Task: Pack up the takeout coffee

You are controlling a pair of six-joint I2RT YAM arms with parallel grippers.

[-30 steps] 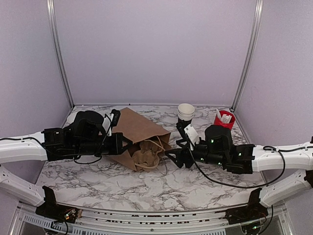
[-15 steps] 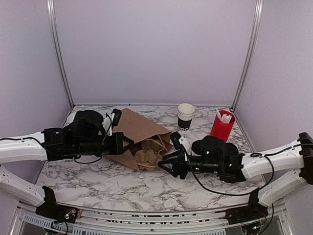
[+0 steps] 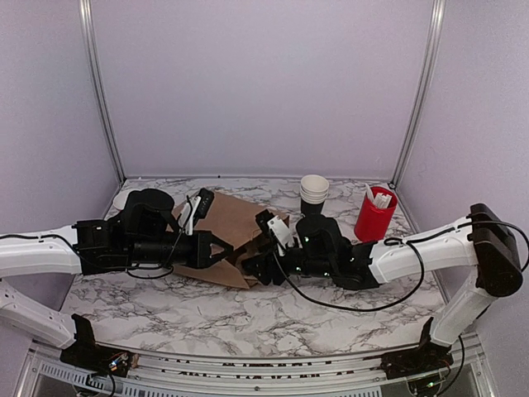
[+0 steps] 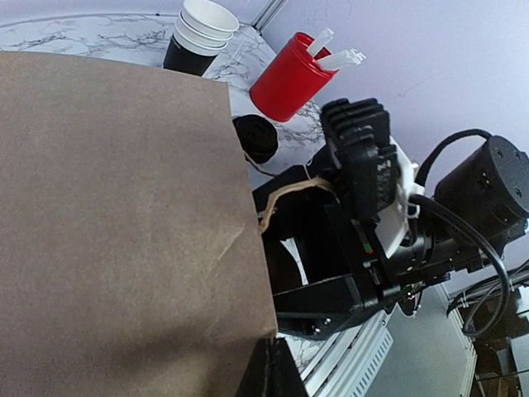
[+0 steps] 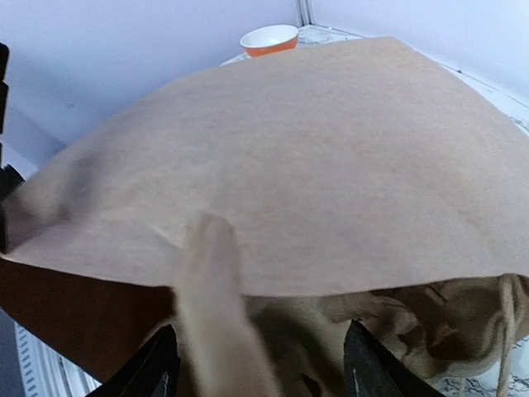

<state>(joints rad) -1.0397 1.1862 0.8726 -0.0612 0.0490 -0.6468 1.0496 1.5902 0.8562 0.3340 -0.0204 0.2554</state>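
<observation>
A brown paper bag (image 3: 227, 223) lies on its side on the marble table, its mouth facing right. My left gripper (image 3: 218, 248) is shut on the bag's upper lip at the mouth; the left wrist view shows its tips (image 4: 269, 372) pinching the paper edge (image 4: 248, 248). My right gripper (image 3: 254, 263) is open and empty, right at the bag's mouth. In the right wrist view its spread jaws frame a pulp cup carrier (image 5: 430, 331) inside the bag (image 5: 289, 165). A small dark round cup or lid (image 4: 254, 136) sits on the table beyond the bag; the right arm hides it in the top view.
A stack of white-rimmed cups (image 3: 314, 192) and a red tub (image 3: 374, 213) with white sticks stand at the back right. An orange-rimmed bowl (image 5: 269, 37) sits behind the bag. A twine bag handle (image 4: 285, 198) hangs at the mouth, blurred in the right wrist view (image 5: 216, 314).
My right gripper has swept left from beside the cup stack to the bag's mouth. The left gripper has kept its hold on the bag's upper lip.
</observation>
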